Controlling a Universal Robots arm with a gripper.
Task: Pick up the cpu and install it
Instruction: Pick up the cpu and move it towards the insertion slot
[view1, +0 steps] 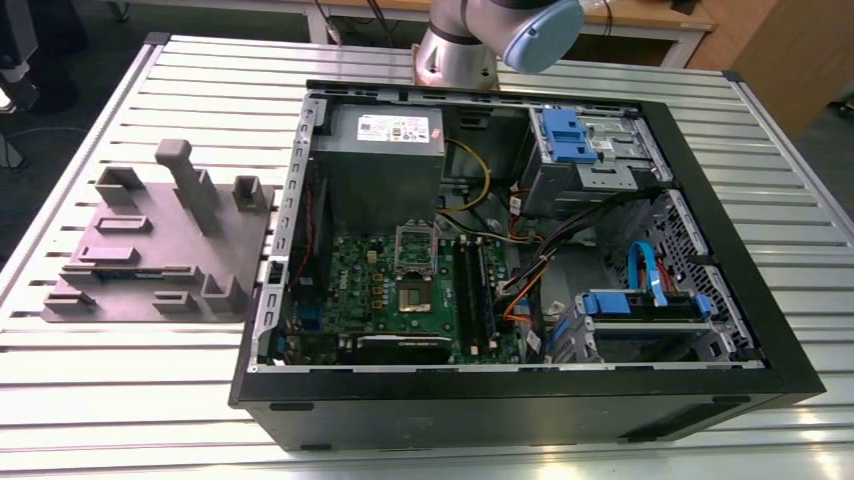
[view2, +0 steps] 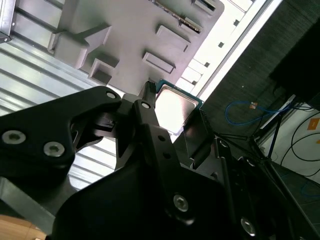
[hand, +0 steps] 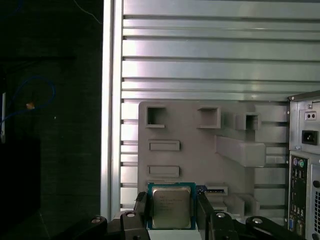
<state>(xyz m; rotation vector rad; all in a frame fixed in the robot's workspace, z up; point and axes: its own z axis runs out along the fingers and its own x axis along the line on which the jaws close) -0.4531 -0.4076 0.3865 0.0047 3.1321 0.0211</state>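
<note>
Silvery cpu (hand: 171, 206) pinched in the end effector (hand: 172, 212), over the grey fixture plate (hand: 190, 145).
Exterior view: the fixture plate (view1: 160, 255) lies on the desk (view1: 134, 400), at the exterior view's left of the open computer case (view1: 534, 400). Both wrist views: the end effector's fingers (hand: 141, 210) press two opposite edges of the cpu (view2: 175, 106), with the fixture plate far beyond.

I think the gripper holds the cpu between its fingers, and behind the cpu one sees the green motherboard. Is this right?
Not quite. The gripper does hold the cpu between its fingers, but what one sees behind it is the grey moulded tray on the slatted table, not the green motherboard. The first wrist view shows this.
</note>
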